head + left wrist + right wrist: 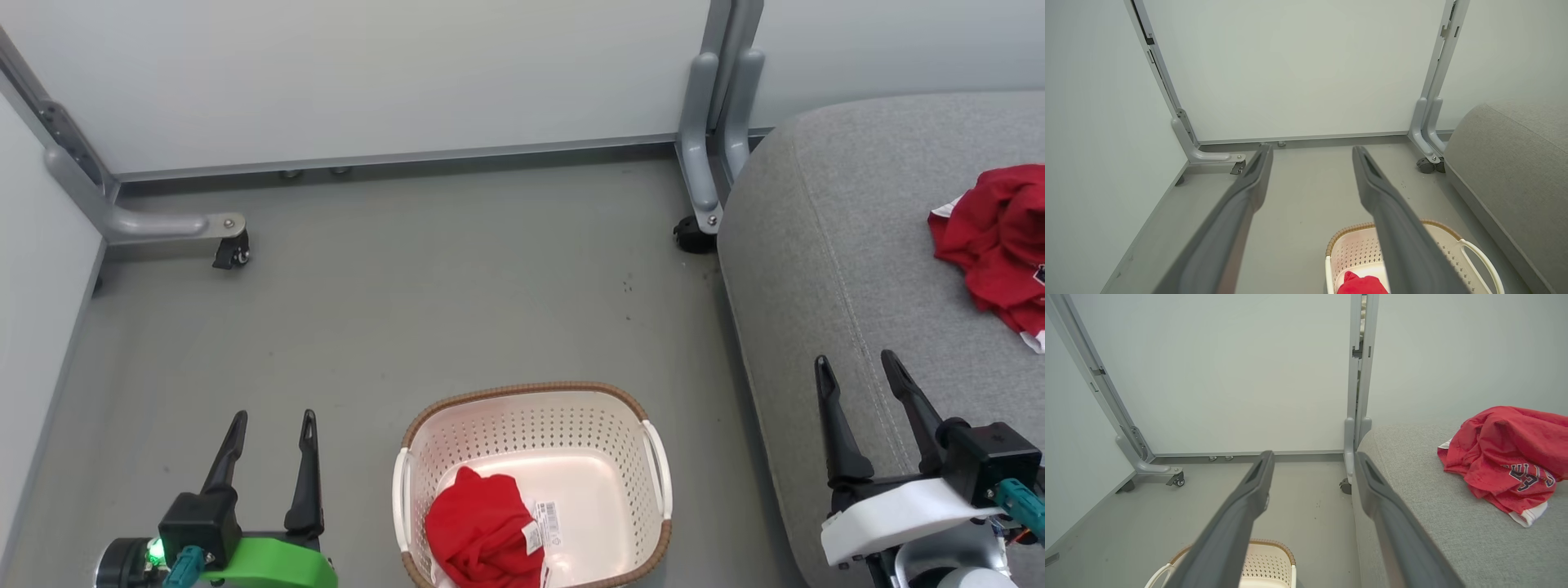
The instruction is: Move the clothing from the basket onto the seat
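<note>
At the lower left of the head view, the left gripper (273,418) hangs over the grey floor (367,327) with its jaws apart and nothing between them. Just to its right, at the bottom middle, the basket (531,389) stands on the floor, and one crumpled red garment (478,527) lies in its lower left corner, with the rest of the basket's bottom bare. At the right of the frame, a second red garment (1000,237) lies bunched on the seat (816,245), near the right edge. At the lower right, the right gripper (855,361) is over the seat's front edge, its jaws also apart and holding nothing.

The job looks partly done: one piece is on the seat and, as far as can be seen, one piece is left to lift out.

A sticker (549,523) with a barcode lies on the basket's bottom, its text too small to read, and a white tag (532,537) shows on the garment beside it. In the right wrist view, the garment on the seat carries a dark print (1531,479) outlined in white. One character looks like a 3, and the rest is lost in the creases.
</note>
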`<state>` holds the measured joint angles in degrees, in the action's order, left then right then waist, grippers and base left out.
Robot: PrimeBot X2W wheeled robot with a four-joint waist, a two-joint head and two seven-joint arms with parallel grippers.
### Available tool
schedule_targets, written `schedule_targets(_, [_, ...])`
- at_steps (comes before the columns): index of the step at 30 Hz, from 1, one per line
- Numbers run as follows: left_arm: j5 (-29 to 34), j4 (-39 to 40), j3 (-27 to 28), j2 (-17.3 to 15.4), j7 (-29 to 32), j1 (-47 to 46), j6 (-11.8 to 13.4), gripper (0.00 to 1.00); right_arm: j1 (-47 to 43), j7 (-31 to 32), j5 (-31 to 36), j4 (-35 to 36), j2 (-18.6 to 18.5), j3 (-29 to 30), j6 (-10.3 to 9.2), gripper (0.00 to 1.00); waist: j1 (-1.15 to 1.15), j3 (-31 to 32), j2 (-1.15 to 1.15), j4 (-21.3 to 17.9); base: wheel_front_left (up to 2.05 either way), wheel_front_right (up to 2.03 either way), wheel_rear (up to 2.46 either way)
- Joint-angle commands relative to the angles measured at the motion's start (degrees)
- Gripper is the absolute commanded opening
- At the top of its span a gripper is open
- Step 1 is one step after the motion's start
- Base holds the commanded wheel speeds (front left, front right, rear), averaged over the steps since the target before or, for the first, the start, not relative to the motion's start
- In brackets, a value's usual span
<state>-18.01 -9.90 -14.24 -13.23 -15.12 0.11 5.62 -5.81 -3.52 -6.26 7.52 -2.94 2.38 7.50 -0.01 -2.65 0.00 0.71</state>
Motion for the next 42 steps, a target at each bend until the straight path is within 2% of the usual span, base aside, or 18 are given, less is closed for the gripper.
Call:
schedule_targets(1, [0.38,-0.47,0.09,-0.05,-0.03,1.14,-0.16,1.0,-1.0,0.3,-0.2,0.26,-0.09,-0.21,-0.02,1.0,0.01,1.43,0.0,-0.2,0.0,0.0,0.0])
schedule_targets(10, [-0.04,-1.62,0.2,0.08,-0.04,1.45,-0.22,1.0,-2.72,1.72,-0.59,1.37,-0.05,-0.63,-0.02,1.0,0.01,2.65,0.0,0.19,0.0,0.0,0.0])
schedule_targets(31, [0.78,-1.63,0.84,0.39,-0.04,-0.71,0.52,1.0,-0.73,1.55,-0.57,1.72,-0.04,-1.28,-0.02,1.0,0.01,1.52,0.0,0.11,0.0,0.0,0.0])
schedule_targets(36, [2.6,-0.85,0.75,1.56,-0.04,-4.27,0.93,1.0,1.11,1.53,-0.25,3.32,-0.04,-0.51,-0.02,1.0,0.01,-2.38,0.0,0.57,0.0,0.0,0.0])
schedule_targets(42, [5.01,-4.48,-1.16,5.35,-0.03,-11.49,0.03,1.0,4.61,1.43,0.16,5.34,-0.71,0.03,-0.02,1.0,0.01,-9.15,0.0,0.52,0.0,0.0,0.0])
